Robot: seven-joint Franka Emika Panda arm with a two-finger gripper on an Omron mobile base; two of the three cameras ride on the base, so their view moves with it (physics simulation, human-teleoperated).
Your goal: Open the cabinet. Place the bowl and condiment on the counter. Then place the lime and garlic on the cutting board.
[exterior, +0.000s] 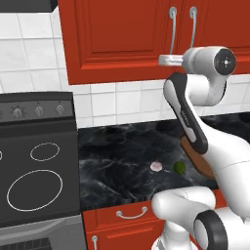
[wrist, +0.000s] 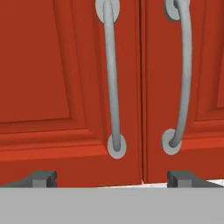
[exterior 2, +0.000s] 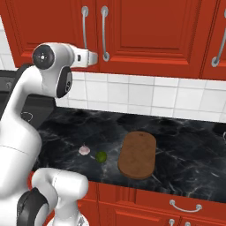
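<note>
Before shut cabinet [wrist: 65, 65] handles: pincer [wrist: 113, 178] wide, untouching.

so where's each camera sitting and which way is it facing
Left base view: behind the arm's left, looking forward and down at the counter, garlic, lime; arm at right.
Right base view: behind its right, same counter, plus cutting board; arm at left.
Hand view: on the hand, facing the closed cabinet doors and handles; open claw tips at bottom.
Both base views share garlic and lime.
</note>
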